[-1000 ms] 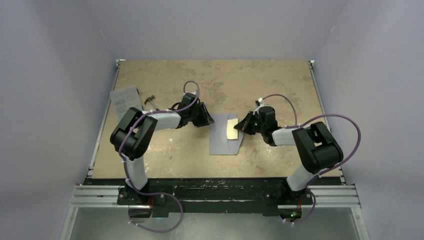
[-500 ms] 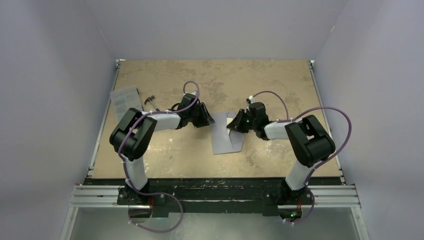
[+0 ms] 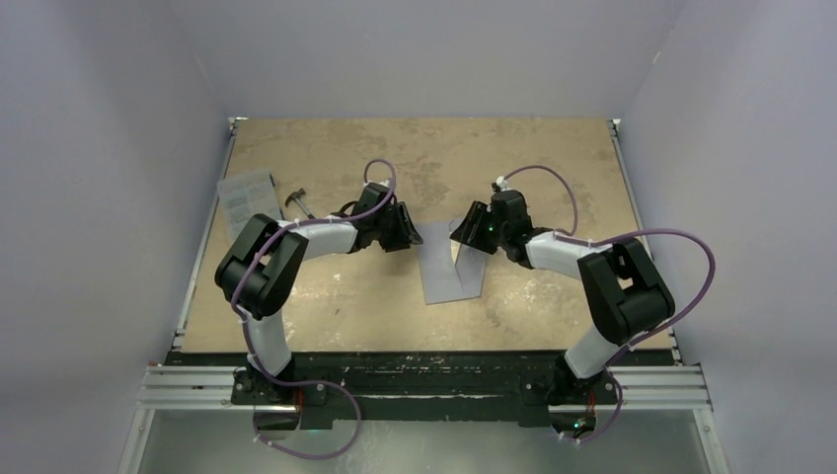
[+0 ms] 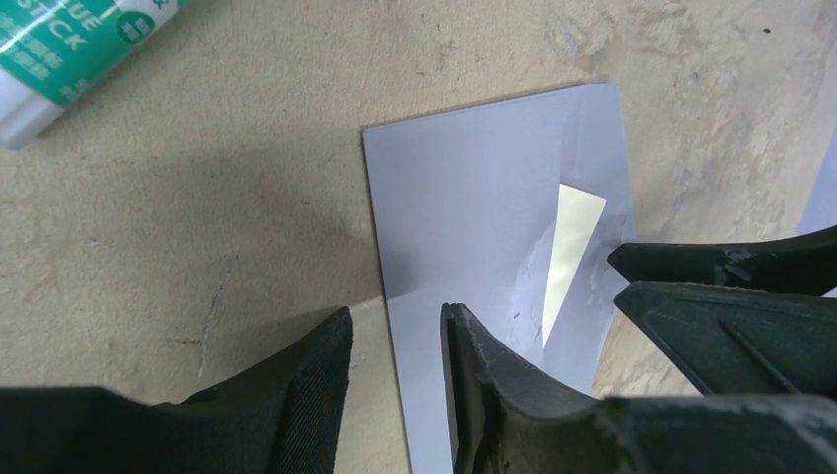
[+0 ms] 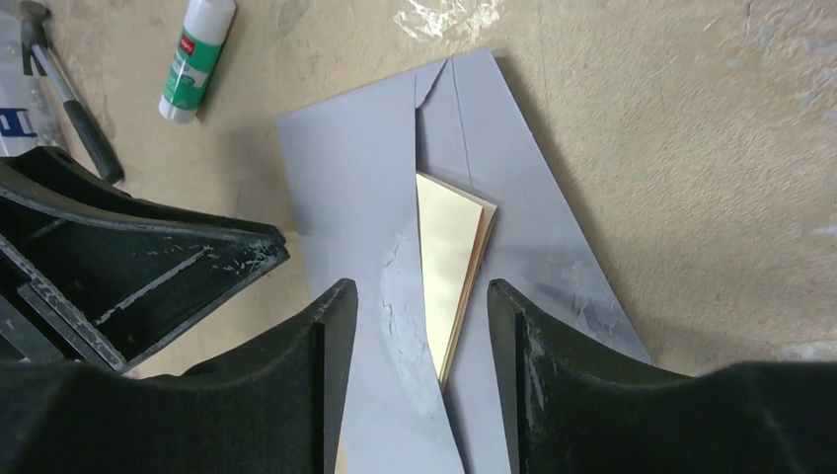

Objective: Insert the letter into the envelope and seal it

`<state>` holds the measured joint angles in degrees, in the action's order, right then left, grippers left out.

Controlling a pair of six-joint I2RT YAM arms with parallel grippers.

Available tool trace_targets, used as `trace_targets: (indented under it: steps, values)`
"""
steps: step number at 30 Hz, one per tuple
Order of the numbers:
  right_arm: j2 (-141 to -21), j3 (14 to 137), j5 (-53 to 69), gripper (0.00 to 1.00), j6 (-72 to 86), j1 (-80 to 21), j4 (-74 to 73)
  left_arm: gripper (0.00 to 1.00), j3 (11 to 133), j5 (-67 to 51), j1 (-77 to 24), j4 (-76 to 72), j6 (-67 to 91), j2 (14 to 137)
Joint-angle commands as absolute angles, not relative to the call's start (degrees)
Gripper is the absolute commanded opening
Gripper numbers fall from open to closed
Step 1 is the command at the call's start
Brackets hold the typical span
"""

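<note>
The grey-blue envelope (image 3: 454,275) lies flat in the middle of the table, its flap folded partly across it (image 5: 395,197). A narrow strip of the peach-tan letter (image 5: 449,247) shows between flap and body, and also shows as a sliver in the left wrist view (image 4: 572,247). My right gripper (image 5: 419,306) is open right over that strip, at the envelope's far end (image 3: 462,232), with nothing between its fingers. My left gripper (image 4: 395,331) is open low over the envelope's left edge (image 4: 474,197), one finger (image 4: 464,355) above the paper, the other above the table.
A green-and-white glue stick (image 5: 195,59) lies on the table beyond the envelope. A small hammer-like tool (image 3: 299,202) and a clear plastic package (image 3: 247,197) sit at the left edge. The two grippers are close together (image 4: 730,286).
My right gripper has opened and swung left and farther back over the envelope. The flap now lies over the letter, hiding most of it. The left jaws widened slightly.
</note>
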<state>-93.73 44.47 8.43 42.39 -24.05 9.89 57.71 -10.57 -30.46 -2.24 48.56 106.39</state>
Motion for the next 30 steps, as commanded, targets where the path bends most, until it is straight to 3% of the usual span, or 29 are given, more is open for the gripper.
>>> trace_targets:
  steps: [1,9,22,27,30]
  values:
    - [-95.07,47.59,6.26,0.52,41.93,-24.25,7.77,0.39,59.61,-6.37,-30.49,3.83,45.97,107.86]
    - [-102.18,54.58,3.98,0.31,40.96,-24.22,3.30,0.41,63.56,-5.87,-30.53,5.63,45.68,111.43]
    - [-106.43,56.11,10.81,0.11,35.50,-24.26,10.31,0.37,70.04,-8.41,-30.52,6.25,42.20,117.48]
    - [-106.95,57.28,13.11,0.12,34.23,-24.23,9.83,0.37,71.35,-9.88,-30.58,6.40,40.33,118.50]
    - [-104.66,57.04,11.17,0.23,34.74,-24.17,8.14,0.37,71.50,-9.45,-30.49,6.95,39.92,118.30]
